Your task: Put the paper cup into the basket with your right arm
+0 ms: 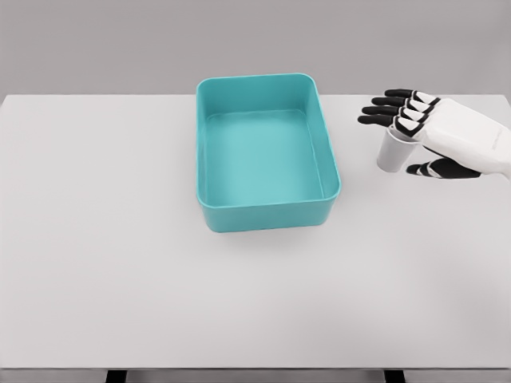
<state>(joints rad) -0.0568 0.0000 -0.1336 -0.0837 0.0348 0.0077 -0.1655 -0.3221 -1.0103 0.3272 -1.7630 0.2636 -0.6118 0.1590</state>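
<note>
White plastic with black fingertips, the right robot hand [415,136] reaches in from the right edge of the tabletop [104,263]. Its four fingers [383,108] are stretched almost straight over the top of the cup [392,153], and the thumb [427,168] lies low on the near side. The cup sits between them, so the hand is wide open around it. I can't tell whether any finger presses on it, and no firm grip shows yet. The cup looks upright, or nearly so, near the tabletop's far right corner. Whether it stands on the surface or is just lifted, I can't say.

To my eye a paper cup is very light and thin-walled. It will crush or go oval if squeezed hard, and it tips easily. The best hold is probably around the middle of the wall, thumb opposite the fingers, with gentle pressure.

Left of the cup, a gap apart, the teal basket [267,211] lies open and empty against the tabletop's far edge. No left arm shows.
</note>
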